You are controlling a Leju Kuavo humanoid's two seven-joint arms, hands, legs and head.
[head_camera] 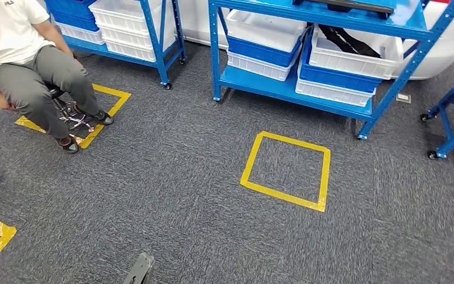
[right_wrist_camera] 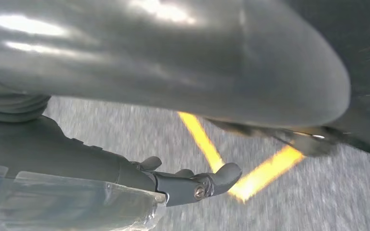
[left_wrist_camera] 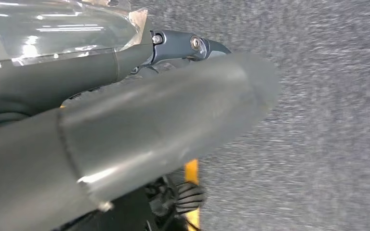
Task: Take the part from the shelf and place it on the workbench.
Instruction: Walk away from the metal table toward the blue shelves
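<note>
Very little can be read here — the one legible mark is a short dark logo on the chest of the seated person's white T-shirt [head_camera: 7,23], at the top left of the head view, cut off by the picture's edge; it looks like "FILA", though the letters are small and partly cropped. The white and blue bins [head_camera: 263,44] on the blue shelf [head_camera: 284,89] carry no label that can be made out. The yellow tape square [head_camera: 286,171] on the carpet is a plain floor marking — no letters or numbers on it. Both wrist views are blurred and show no writing.
</note>
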